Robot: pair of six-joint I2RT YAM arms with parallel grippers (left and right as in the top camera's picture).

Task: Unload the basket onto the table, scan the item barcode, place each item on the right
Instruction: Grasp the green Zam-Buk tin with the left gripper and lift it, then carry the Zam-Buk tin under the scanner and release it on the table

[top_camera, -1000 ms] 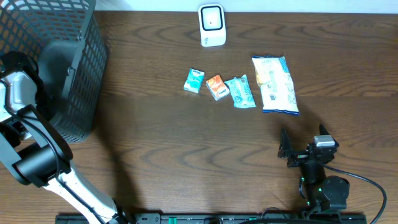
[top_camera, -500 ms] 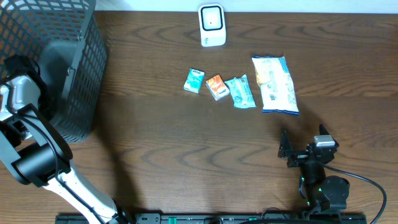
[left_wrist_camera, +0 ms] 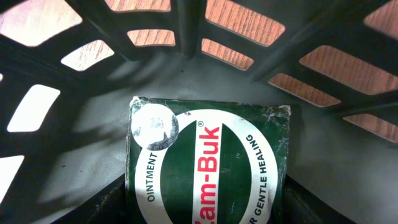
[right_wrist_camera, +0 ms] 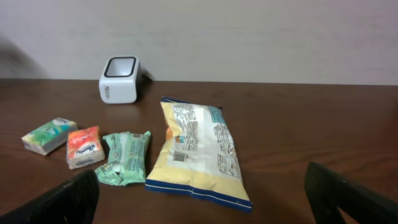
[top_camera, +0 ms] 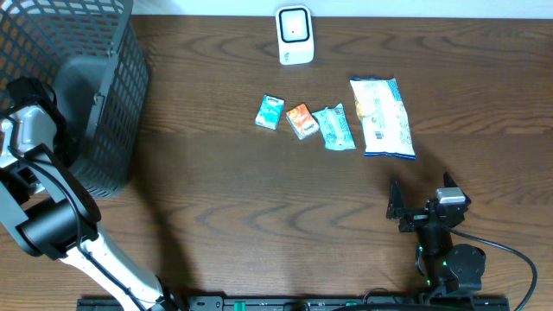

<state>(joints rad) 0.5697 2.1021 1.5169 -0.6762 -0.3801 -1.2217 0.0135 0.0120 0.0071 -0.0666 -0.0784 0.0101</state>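
Far left, inside the basket [top_camera: 104, 95], the green box [left_wrist_camera: 208, 143] is seen between the fingers [left_wrist_camera: 112, 208] of the left gripper [left_wrist_camera: 206, 210]. The jaws are set partway in, and whether they are pressing cannot be told. If the box is being taken for scanning, its sides should be clamped squarely, the barcode face (not seen here) left uncovered, and the box raised clear of the wall before being carried to the scanner [top_camera: 295, 34]. At the right, the right gripper [top_camera: 398, 209] is held wide and empty.
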